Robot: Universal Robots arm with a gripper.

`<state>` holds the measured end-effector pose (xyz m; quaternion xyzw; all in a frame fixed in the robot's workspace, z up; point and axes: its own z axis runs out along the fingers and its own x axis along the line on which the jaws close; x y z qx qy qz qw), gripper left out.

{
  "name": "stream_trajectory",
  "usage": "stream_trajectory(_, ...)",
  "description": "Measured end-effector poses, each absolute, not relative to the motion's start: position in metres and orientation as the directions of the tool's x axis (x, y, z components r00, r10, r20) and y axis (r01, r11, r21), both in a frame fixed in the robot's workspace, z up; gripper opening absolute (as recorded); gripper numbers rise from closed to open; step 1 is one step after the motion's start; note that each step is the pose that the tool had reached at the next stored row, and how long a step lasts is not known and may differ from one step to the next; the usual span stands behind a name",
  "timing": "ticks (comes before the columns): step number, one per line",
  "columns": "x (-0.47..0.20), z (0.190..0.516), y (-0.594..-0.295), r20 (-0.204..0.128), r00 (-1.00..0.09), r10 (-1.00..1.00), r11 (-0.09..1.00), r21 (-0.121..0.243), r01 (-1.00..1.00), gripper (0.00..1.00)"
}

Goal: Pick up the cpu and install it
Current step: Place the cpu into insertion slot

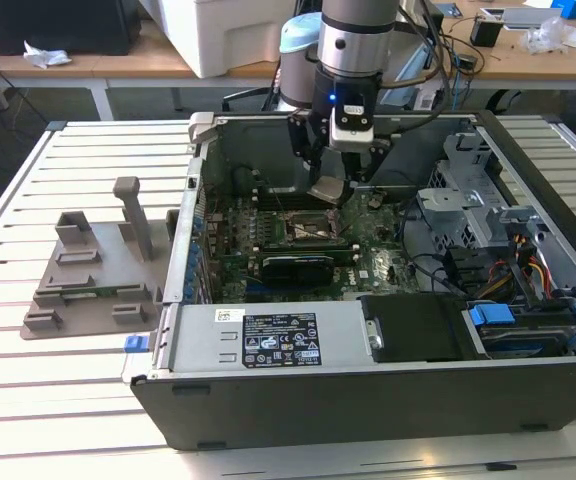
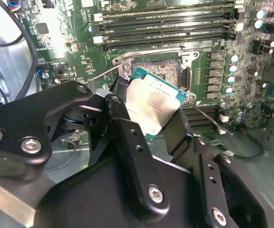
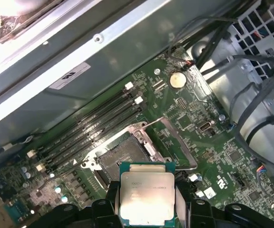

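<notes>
Cpu, small flat square chip with silvery top plate and teal edge [image 2: 153, 107], pinched in the black gripper [image 1: 330, 180] jaws, tilted above the open metal-framed socket [image 3: 122, 154] on the green motherboard [image 3: 189, 123]; apparently not touching it.

Pale slatted metal table [image 1: 78, 400]. Sitting straight on it: the open computer case [image 1: 368, 400], and just beside that, toward the exterior view's left, a grey plastic holder tray [image 1: 93, 275]. Small blue clip [image 1: 134, 343] at the case's corner, possibly resting on the slats.
</notes>
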<state>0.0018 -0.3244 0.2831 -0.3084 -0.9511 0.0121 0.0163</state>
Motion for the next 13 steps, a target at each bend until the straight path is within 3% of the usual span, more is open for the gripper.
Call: stream_trajectory(13,0.0023,0.2830,-0.3244,0.023,-0.681,0.732,0.681,-0.034,0.731,0.55)
